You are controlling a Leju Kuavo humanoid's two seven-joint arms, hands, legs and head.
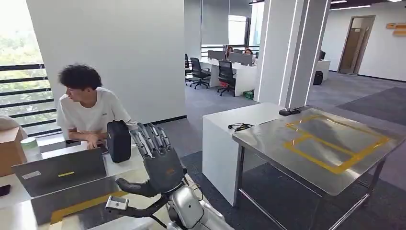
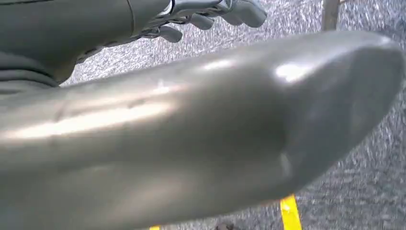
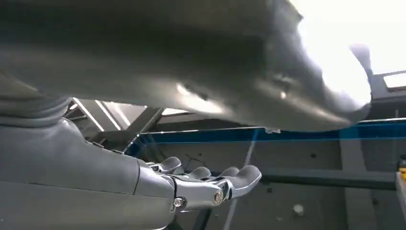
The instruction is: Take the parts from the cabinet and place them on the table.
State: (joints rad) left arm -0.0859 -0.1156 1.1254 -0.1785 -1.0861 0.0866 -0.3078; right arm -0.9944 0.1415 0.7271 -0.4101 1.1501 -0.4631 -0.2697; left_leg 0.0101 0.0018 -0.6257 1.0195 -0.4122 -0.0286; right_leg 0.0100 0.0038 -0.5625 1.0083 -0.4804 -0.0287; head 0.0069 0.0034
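Observation:
My right hand (image 1: 158, 160) is raised in front of me, fingers straight up and spread, its back toward the head camera, and it holds nothing. In the right wrist view that hand (image 3: 201, 184) shows extended fingers against a ceiling with dark beams. My left hand (image 2: 191, 129) hangs over grey carpet, its thick thumb across the picture and its fingers (image 2: 225, 9) loosely extended with nothing in them. A steel table (image 1: 268, 143) marked with yellow tape rectangles (image 1: 335, 167) stands to the right, its top bare.
A person (image 1: 88, 110) sits at a desk to the left behind a laptop (image 1: 60, 170) and a black bag (image 1: 118, 141). A white counter (image 1: 225, 124) with a black cable (image 1: 241, 127) adjoins the steel table. A cardboard box (image 1: 9, 151) sits far left, and yellow floor tape (image 2: 289, 213) lies below.

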